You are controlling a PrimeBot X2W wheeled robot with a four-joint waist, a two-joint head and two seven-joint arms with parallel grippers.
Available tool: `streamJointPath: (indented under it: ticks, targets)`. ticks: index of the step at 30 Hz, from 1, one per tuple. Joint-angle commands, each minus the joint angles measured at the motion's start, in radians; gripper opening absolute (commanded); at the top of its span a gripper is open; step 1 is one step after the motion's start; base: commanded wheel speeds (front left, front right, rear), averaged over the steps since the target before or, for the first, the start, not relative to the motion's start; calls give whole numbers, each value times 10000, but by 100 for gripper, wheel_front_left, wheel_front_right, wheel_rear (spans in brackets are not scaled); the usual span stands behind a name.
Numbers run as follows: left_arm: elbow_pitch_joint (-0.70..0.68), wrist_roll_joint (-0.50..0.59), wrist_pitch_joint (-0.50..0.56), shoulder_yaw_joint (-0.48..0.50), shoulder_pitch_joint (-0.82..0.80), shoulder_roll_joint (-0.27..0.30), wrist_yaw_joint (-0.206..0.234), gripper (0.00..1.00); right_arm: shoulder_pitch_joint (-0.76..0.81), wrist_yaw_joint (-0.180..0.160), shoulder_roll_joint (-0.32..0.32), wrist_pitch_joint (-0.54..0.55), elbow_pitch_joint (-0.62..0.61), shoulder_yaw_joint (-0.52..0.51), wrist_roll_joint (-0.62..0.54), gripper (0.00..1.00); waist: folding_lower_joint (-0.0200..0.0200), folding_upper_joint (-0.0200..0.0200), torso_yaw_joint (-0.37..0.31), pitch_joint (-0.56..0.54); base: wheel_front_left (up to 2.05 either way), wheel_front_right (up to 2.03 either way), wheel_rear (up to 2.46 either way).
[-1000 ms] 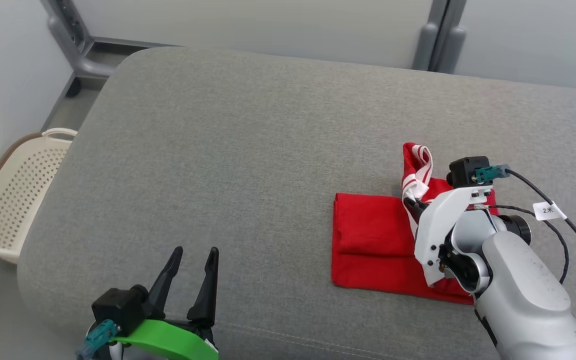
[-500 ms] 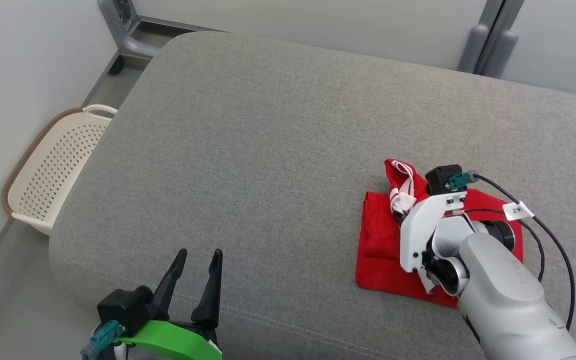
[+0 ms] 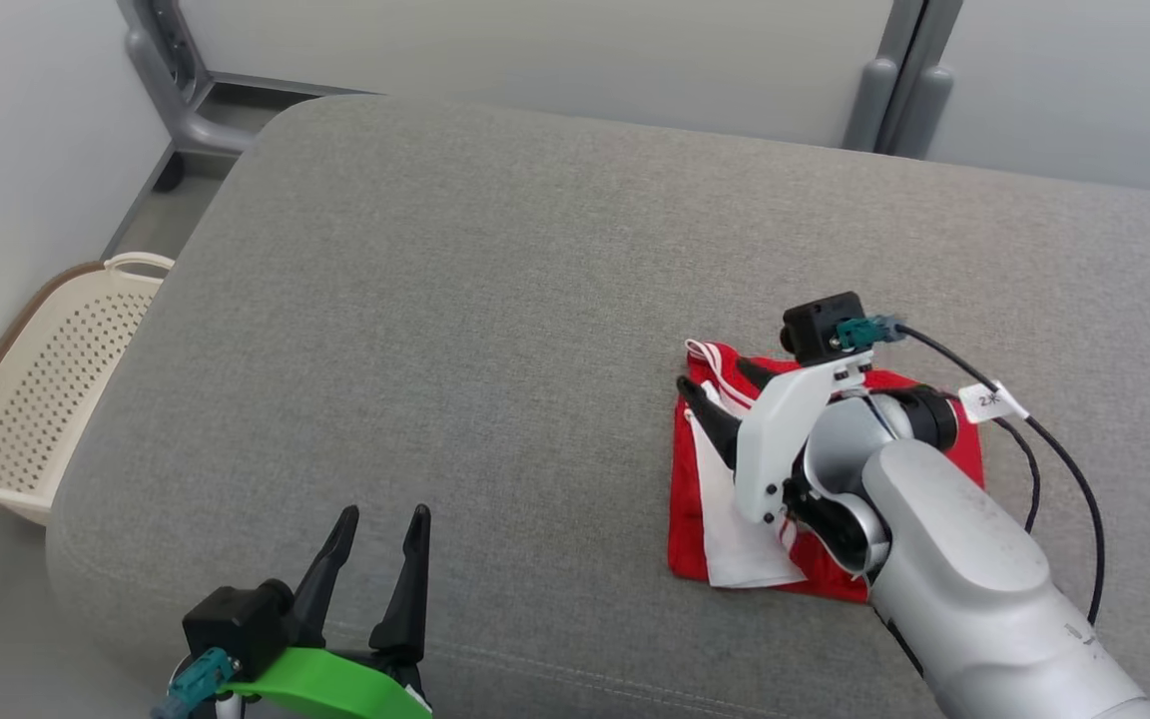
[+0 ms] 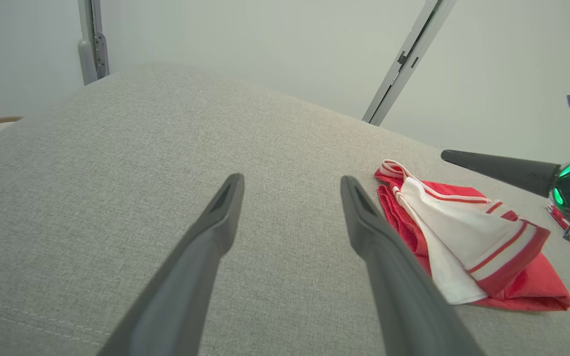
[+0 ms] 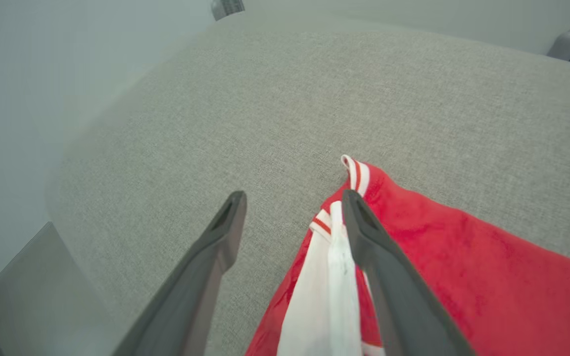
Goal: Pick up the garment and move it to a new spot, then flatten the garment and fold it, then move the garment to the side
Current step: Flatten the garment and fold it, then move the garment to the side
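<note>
Right arm: there it goes, the right gripper [image 3: 710,372] has let go. A moment ago its fingers were pinched on the raised striped edge; now they stand wide apart and hold nothing.
Garment: the red garment with white striped trim [image 3: 687,499] lies flat on the right side of the grey upholstered cushion [image 3: 495,300], towards the near edge. A white panel is now laid over the red on its left half.
What changed: the lifted flap has come down onto the pile. We read that as one fold completed and released.
Finger position: in the right wrist view, one finger hangs over the white strip and the other over bare cushion just beside the garment's left edge. We cannot tell whether either touches the cloth.
Left arm: the left gripper [image 3: 384,510] waits at the near left, fingers wide and empty, well apart from the garment.
Stage: the folding looks close to done, with the move to the side not yet made.
Watch for: the white panel sits slightly askew, so a regrasp could drag it open.
Surroundings: a cream perforated plastic basket [image 3: 36,389] stands on the floor at the far left.
</note>
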Motion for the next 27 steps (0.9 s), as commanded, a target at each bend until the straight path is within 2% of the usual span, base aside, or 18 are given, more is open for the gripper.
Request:
streamJointPath:
  ticks: [1, 7, 15, 20, 27]
  targets:
    - [-34, 28, -41, 46, 106, 61, 40, 100, 117, -3, -202, -101, -358, -60, 178, 100, 0, 0, -326, -200, 0, 0, 0]
    - [-200, 20, 21, 72, 242, 163, 125, 100, 454, -2, -838, -283, -1773, -1056, 398, 100, 0, 0, -769, -319, 0, 0, 0]
    - [-398, 34, 75, 70, 249, 294, 202, 100, 1508, -2, -1293, -201, -2611, -2990, 141, 100, 0, 0, -1009, -232, 0, 0, 0]
    - [-517, 46, 108, 88, 213, 340, 254, 100, 2286, -2, -1345, 38, -2684, -3832, -86, 100, 0, 0, -1086, -51, 0, 0, 0]
    - [-583, 111, 166, 41, -77, 355, 230, 100, 2641, -2, -1348, 357, -1970, -4404, -272, 100, 0, 0, -887, 388, 0, 0, 0]
